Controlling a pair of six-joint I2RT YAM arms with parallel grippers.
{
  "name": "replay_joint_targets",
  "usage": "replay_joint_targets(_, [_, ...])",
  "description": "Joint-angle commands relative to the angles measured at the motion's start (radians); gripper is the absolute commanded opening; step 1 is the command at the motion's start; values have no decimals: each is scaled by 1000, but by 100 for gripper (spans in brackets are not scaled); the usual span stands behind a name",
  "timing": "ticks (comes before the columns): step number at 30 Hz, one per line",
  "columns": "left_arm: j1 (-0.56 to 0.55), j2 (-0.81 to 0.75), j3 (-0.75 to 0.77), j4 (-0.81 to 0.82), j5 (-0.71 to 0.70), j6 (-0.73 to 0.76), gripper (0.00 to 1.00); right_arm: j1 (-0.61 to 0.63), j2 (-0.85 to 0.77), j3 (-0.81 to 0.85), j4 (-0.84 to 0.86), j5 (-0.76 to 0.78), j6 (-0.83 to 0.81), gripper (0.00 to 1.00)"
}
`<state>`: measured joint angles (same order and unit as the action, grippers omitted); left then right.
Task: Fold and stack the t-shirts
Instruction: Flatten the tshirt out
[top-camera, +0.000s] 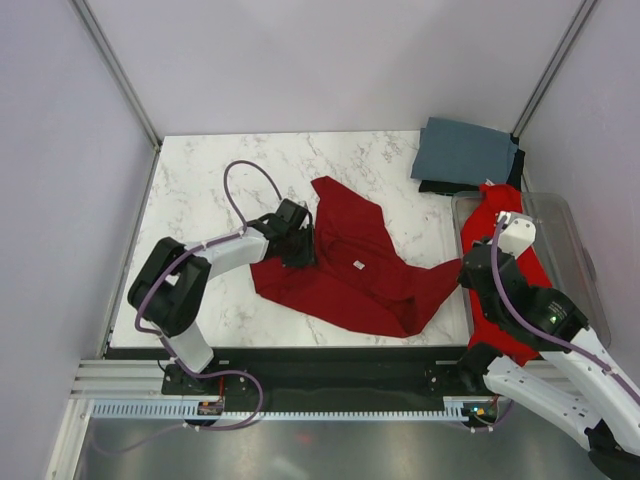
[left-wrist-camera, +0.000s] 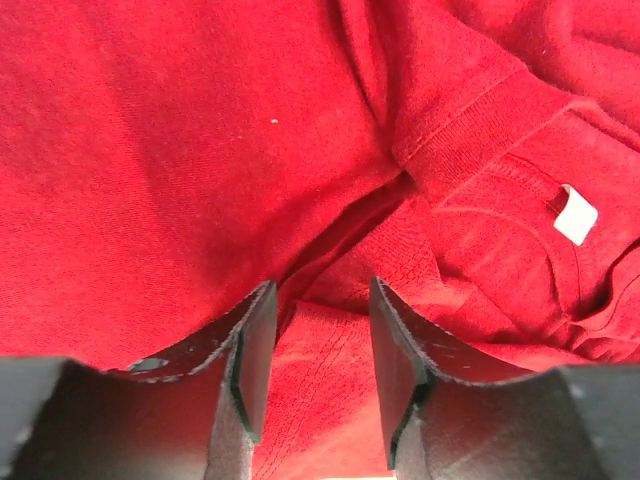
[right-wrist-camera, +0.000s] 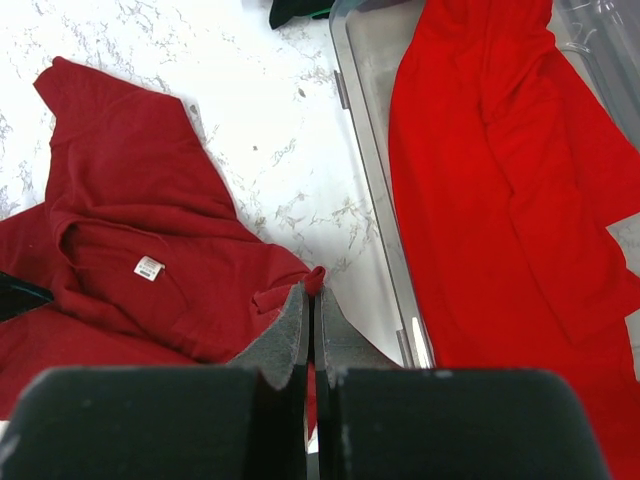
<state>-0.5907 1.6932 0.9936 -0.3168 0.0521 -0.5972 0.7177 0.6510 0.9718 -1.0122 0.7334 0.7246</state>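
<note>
Top external view showed the crimson shirt (top-camera: 350, 280) lying crumpled and unfolded in the middle of the worktop (top-camera: 200, 190). The left end effector (top-camera: 297, 240) was down on its left part, near the collar. The right end effector (top-camera: 464, 273) was at its right tip, just beside the bin (top-camera: 572, 232).

The risks were on both sides. The right end effector (right-wrist-camera: 311, 300) was closed to a thin slit and seemed to pinch only the very corner of the cloth. If it pulled hard, I judged that this small bite could slip out. A pull to the right could also drag the tip over the bin wall and disturb the red shirt (top-camera: 487, 215) lying in the bin. The left end effector (left-wrist-camera: 320, 300) had its jaws narrowly apart over a ridge of cloth, gripping nothing. If it closed there, it might take two layers together and make the fold crooked.

In the left wrist view the collar and its white label (left-wrist-camera: 575, 213) lay just right of the fingers (left-wrist-camera: 255, 350). The grey shirt (top-camera: 465, 152) lay folded on the black shirt (top-camera: 445, 187) at the far right corner, well apart from both arms.
</note>
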Motion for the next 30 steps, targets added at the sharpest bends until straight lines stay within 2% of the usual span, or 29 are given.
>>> replay_joint_targets(1, [-17,5,36,27,-28,24,48,-1,3,-4,27,1,-16,0])
replay_joint_targets(6, [-27,28,43,28,-37,20,45,0,6,-4,29,0,-21,0])
replay_joint_targets(9, [-31,37,48,25,-35,16,36,-1,1,-5,29,1,-22,0])
replay_joint_targets(12, [-32,23,46,15,-32,8,7,0,1,-8,30,4,-21,0])
replay_joint_targets(13, [-34,13,45,9,-37,7,4,0,1,-8,30,4,-22,0])
replay_joint_targets(18, [-35,-104,60,-86,-86,5,2,0,10,-4,32,-9,-21,0])
replay_joint_targets(22, [-35,-319,56,-177,-123,13,2,-1,18,19,38,-28,-21,0])
replay_joint_targets(30, [-35,-616,96,-379,-176,19,2,0,58,139,35,-49,-48,0])
